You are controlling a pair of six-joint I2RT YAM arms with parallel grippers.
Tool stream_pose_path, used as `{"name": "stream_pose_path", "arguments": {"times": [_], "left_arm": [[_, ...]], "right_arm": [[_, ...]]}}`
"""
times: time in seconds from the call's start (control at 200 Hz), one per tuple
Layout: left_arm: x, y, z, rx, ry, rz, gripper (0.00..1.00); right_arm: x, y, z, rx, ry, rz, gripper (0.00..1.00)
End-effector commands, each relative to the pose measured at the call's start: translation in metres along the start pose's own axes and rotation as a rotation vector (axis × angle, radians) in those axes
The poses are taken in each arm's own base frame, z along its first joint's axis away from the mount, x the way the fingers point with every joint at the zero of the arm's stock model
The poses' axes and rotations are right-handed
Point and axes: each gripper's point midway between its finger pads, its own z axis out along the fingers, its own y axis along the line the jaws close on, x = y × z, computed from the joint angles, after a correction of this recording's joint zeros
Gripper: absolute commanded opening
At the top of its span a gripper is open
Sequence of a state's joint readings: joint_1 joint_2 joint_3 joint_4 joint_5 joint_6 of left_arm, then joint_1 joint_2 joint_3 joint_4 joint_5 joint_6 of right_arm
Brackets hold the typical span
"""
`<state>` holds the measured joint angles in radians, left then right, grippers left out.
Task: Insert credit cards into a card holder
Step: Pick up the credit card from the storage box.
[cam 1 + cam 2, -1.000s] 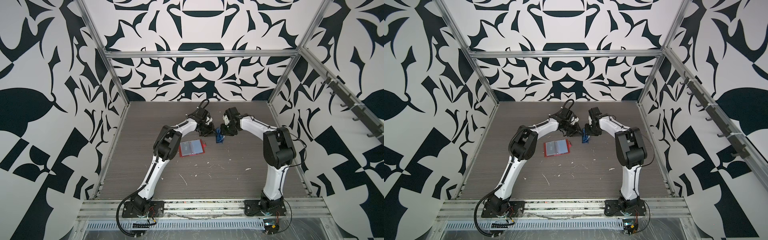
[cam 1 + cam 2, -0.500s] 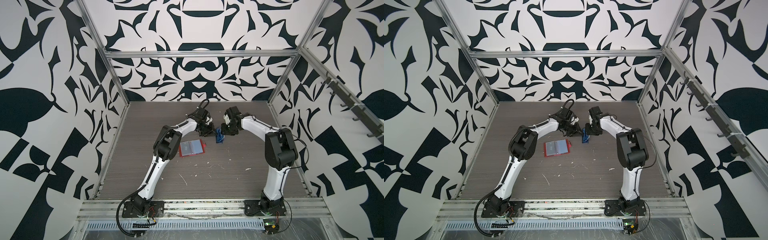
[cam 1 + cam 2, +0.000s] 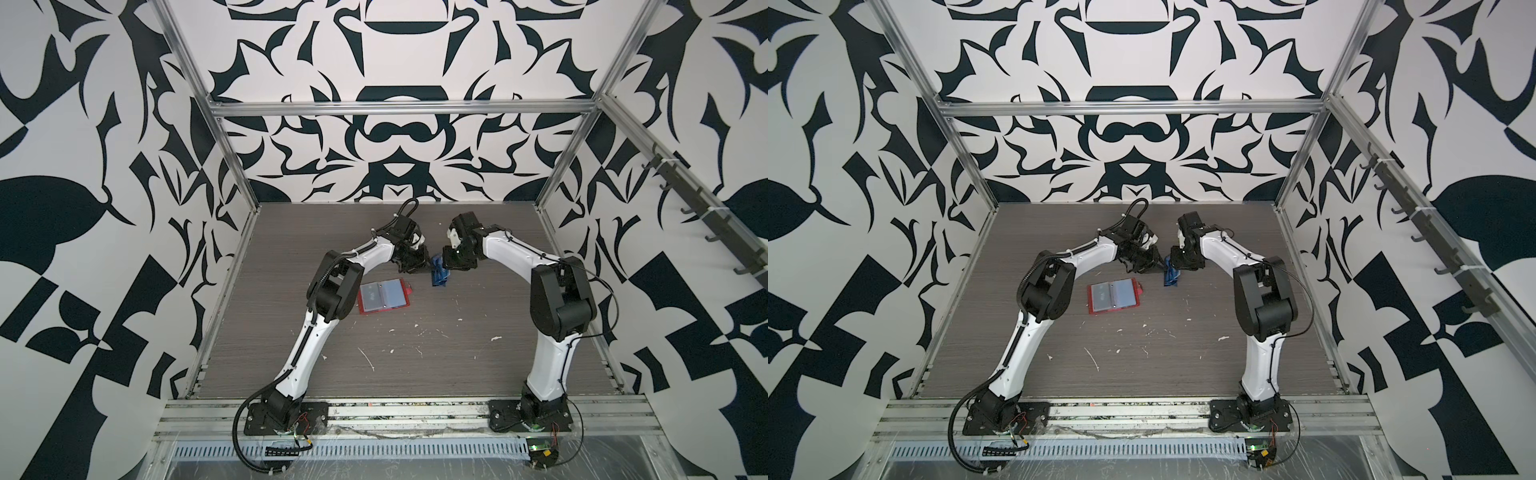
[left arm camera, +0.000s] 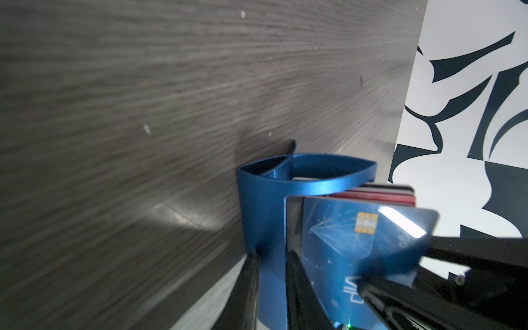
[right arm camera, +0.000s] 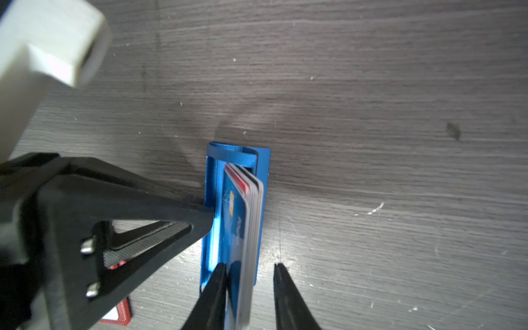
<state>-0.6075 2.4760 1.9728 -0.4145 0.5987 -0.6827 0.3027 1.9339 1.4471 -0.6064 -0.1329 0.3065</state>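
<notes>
Card holder (image 3: 384,296), red and leather-like with clear sleeves, lies open flat on the grey wood-grain bench (image 3: 415,365). To its right the left pincer (image 4: 271,257) is clamped on a wall of the glossy blue stand (image 4: 257,205). Thin cards (image 5: 253,205) stand upright inside, stacked, the outer blue card (image 4: 343,251) shiny with a gold chip. The right pincer (image 5: 250,267) straddles them, jaws apart.

Pale sideways lettering that looks like "VIP" crosses the glossy blue chip card (image 4: 337,251) standing in the blue plastic stand (image 4: 257,205); two small noughts sit near the card's edge. Nothing else is legible.
</notes>
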Motion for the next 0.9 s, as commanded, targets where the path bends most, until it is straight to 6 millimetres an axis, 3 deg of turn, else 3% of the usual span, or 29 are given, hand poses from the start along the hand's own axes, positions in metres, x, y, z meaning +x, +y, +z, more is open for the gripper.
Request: {"name": "stream_pose_path", "arguments": {"times": [0.0,0.895], "left_arm": [[0.019,0.044,0.014,-0.129,0.055,-0.079,0.2],[0.021,0.048,0.016,-0.134,0.061,-0.084,0.2]], "right_arm": [[-0.015,-0.002,-0.032,0.03,-0.063,-0.013,0.3],[-0.018,0.003,-0.043,0.014,-0.079,-0.014,0.11]]}}
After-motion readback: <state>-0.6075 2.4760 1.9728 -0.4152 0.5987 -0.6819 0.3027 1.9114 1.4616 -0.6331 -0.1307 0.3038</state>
